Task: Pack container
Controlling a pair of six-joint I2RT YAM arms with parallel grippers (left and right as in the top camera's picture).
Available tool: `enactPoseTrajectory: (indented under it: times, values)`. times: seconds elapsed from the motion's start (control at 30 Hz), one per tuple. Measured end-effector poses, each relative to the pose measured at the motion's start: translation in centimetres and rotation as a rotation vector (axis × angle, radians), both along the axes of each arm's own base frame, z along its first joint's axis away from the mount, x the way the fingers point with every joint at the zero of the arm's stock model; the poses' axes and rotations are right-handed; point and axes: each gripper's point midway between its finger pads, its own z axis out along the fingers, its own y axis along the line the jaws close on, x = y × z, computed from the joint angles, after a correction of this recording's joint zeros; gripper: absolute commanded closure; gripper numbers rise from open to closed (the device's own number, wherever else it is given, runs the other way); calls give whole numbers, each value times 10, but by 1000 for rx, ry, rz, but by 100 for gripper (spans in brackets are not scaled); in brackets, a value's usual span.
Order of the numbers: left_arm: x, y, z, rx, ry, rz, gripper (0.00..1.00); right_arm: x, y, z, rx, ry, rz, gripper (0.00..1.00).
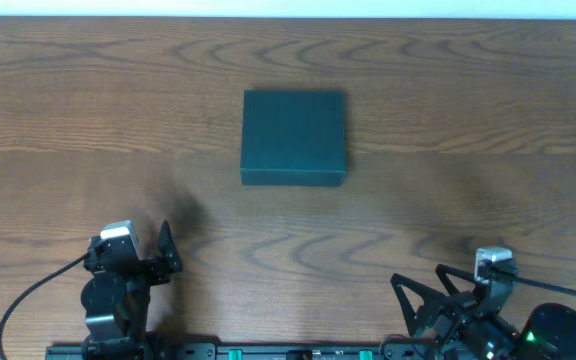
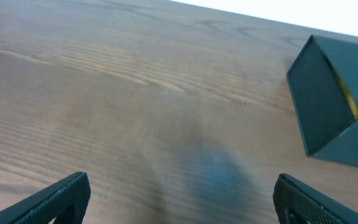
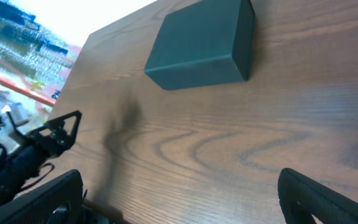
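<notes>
Container [image 1: 294,137]: upper centre, lid down, near-square, edges parallel to frame.
Contents: we glimpse a yellow sliver [image 2: 352,104] inside.
Left gripper [image 2: 179,202]: spread, empty.
Right gripper [image 3: 179,196]: spread, empty.

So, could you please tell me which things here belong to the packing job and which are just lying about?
Job:
- container

Lying about:
- nothing loose that I can see; only the table under it

Container [image 2: 319,106] cut off at right edge (left wrist view), yellow sliver [image 2: 351,102] at its seam unidentifiable
</notes>
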Motion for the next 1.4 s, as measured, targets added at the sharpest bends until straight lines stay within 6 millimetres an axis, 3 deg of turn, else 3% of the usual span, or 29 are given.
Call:
enactPoseTrajectory:
  times: [1.13,1.27,1.4]
  values:
    - [4,0,6,10,-33,-3,5,1,-2,-1,-12,-4,-8,1]
    - [4,0,6,10,-33,-3,5,13,-19,-6,-147,-72,-56,1]
    - [4,-1,6,11,-35,-5,5,36,-33,-21,-256,-192,-108,1]
